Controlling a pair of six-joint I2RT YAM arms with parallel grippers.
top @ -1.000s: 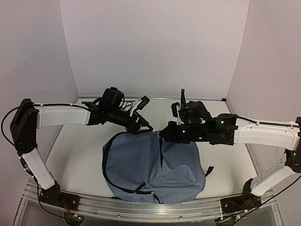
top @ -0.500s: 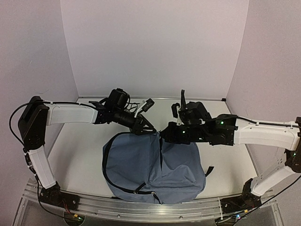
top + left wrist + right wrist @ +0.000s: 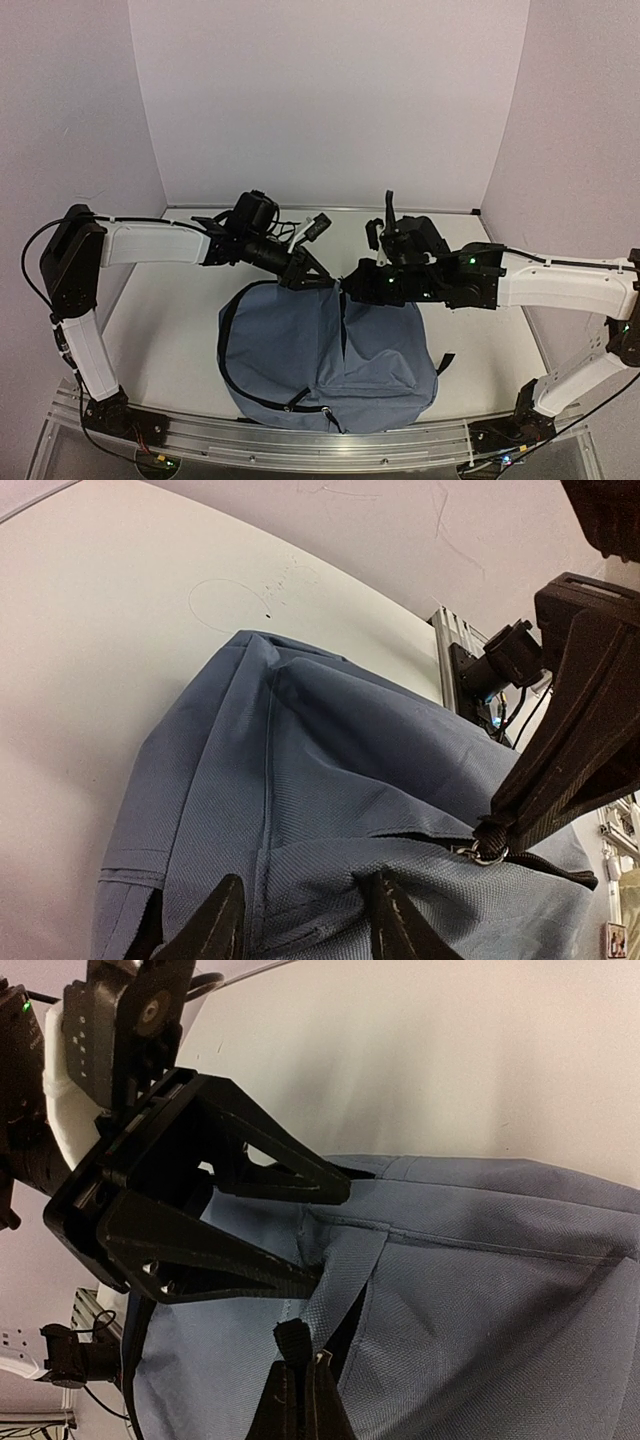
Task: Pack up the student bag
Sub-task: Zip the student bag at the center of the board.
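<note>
Table [image 3: 170,300]: white, fills the middle of the top view. Faint pen scribbles [image 3: 245,585] on it, upper left of the left wrist view, too faint to read.

Student bag [image 3: 330,350]: slate blue, lies flat on the table at lower centre of the top view. Its long axis runs from left to right across the frame. The rounded end points to the left and the top edge sits mid-frame, where both grippers meet. A black zipper line curves down its left side.

Left arm [image 3: 150,243]: reaches in from the left. Right arm [image 3: 560,280]: reaches in from the right.

Left gripper [image 3: 305,915]: jaws partway apart, fingertips straddling a ridge of blue fabric at the bag's top edge. The tips touch the cloth; cannot tell whether it is pinched.

Right gripper [image 3: 300,1385]: clenched tight on the black zipper pull [image 3: 487,852], just beside the left fingers.
</note>
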